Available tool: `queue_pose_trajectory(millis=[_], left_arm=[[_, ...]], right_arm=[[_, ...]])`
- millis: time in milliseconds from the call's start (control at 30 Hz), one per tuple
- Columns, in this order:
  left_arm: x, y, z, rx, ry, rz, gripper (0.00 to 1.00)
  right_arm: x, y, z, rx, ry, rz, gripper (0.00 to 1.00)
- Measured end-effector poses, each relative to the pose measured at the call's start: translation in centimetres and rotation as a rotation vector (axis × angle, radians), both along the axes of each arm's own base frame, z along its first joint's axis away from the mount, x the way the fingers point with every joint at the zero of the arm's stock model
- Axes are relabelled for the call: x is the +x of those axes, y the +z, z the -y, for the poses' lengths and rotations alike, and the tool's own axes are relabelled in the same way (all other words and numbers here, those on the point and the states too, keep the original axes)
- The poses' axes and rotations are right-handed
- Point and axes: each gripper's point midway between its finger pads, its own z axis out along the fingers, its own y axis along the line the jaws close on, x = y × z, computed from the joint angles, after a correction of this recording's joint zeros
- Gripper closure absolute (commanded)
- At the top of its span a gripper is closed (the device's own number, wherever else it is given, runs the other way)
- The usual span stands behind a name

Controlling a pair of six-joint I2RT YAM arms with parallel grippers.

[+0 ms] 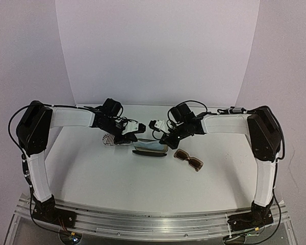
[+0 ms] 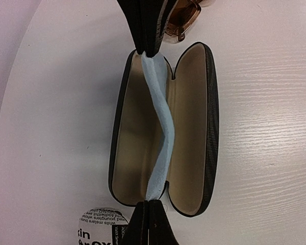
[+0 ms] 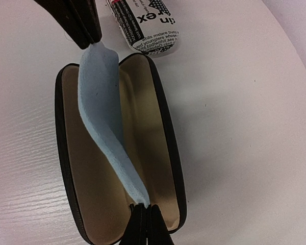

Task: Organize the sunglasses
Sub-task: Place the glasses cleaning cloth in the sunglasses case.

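The black glasses case [image 1: 150, 149] lies open on the table, its tan lining up, seen in the left wrist view [image 2: 211, 117] and the right wrist view [image 3: 166, 138]. A light-blue cloth [image 2: 162, 127] [image 3: 102, 112] is stretched above it. My left gripper [image 2: 149, 204] [image 1: 135, 133] is shut on one end and my right gripper [image 3: 144, 208] [image 1: 166, 137] is shut on the other end. The brown-framed sunglasses [image 1: 188, 159] lie right of the case, also in the left wrist view [image 2: 182, 18]. The white-framed pair is out of view.
The white striped case [image 1: 111, 139] lies left of the black case under my left gripper; its printed end shows in the left wrist view [image 2: 99, 227] and the right wrist view [image 3: 145, 25]. The white table [image 1: 92, 173] has a straight far edge.
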Motion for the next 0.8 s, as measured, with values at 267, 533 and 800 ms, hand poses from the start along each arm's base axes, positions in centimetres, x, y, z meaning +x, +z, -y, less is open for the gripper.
queue_pose_trajectory(millis=[267,533,800], left_arm=[[-0.1,-1.5,0.2,0.009,-0.026,-0.009,1.0],[0.0,-2.0,0.3,0.011,-0.028,-0.011,1.0],[0.0,-2.7,0.3,0.019,-0.03,-0.025,1.0]], right_arm=[[0.1,-1.2,0.4,-0.047,0.025,0.016,1.0],[0.6,-1.5,1.3,-0.073,0.027,0.029,1.0],[0.0,-2.0,0.9,-0.056,0.057,-0.003,1.0]])
